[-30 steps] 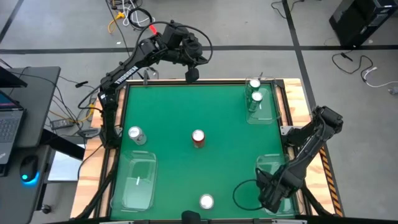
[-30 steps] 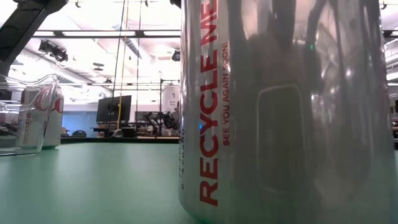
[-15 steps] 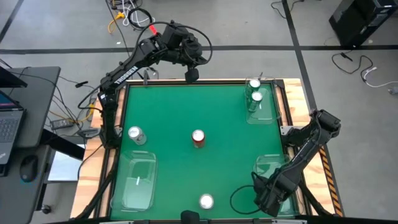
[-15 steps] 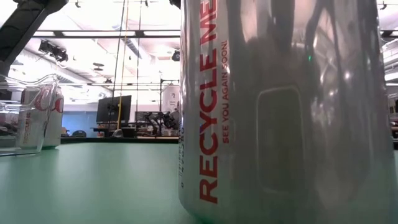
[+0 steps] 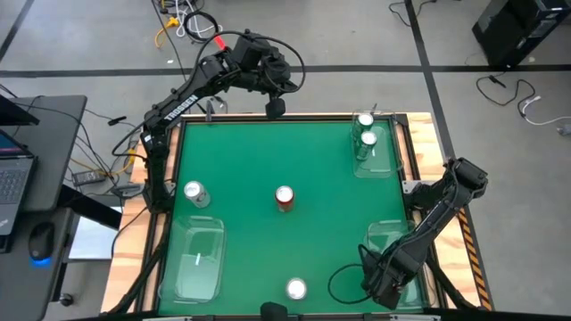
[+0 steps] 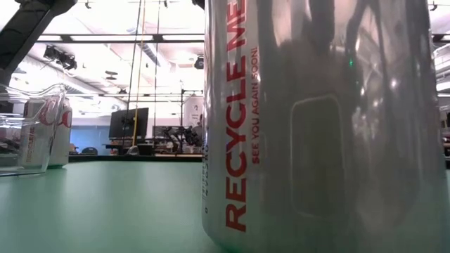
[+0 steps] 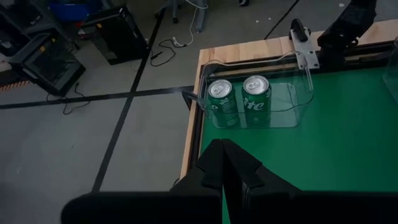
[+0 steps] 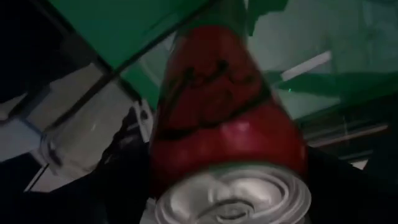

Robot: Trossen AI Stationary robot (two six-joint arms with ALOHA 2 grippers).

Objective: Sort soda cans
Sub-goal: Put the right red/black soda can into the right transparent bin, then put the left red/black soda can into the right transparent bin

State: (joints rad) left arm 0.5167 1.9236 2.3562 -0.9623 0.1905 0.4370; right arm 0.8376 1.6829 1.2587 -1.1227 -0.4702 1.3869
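surface: green-topped table (image 5: 268, 160) with a wooden rim, set on a grey floor with cables; desk with a laptop seen at far left in the high view.
left front tray: clear rectangular plastic tray (image 5: 194, 260) at the near-left corner; nothing can be made out standing in it.
silver-grey can, left: small silver-grey soda can (image 5: 194, 193) stood upright on the mat just behind that tray, outside it.
left gripper: dark two-finger left gripper (image 5: 276, 107) held above the table's far edge, fingers pressed together, nothing held; arm parked.
red can, centre: small red soda can with silver top (image 5: 284, 198) upright mid-table, apart from all trays.
silver-grey can, front: second silver-grey soda can (image 5: 296, 289) upright at the near edge; fills the low view, red "RECYCLE ME" lettering readable.
green cans: two green soda cans (image 7: 239, 102) side by side, touching, inside the clear tray at the far right (image 5: 375, 156).
right gripper: dark right gripper (image 5: 385, 287) low at the clear near-right tray (image 5: 389, 239), jaws spread wide around a red soda can (image 8: 227, 137) seen close in the right wrist view; whether the pads touch it cannot be told.
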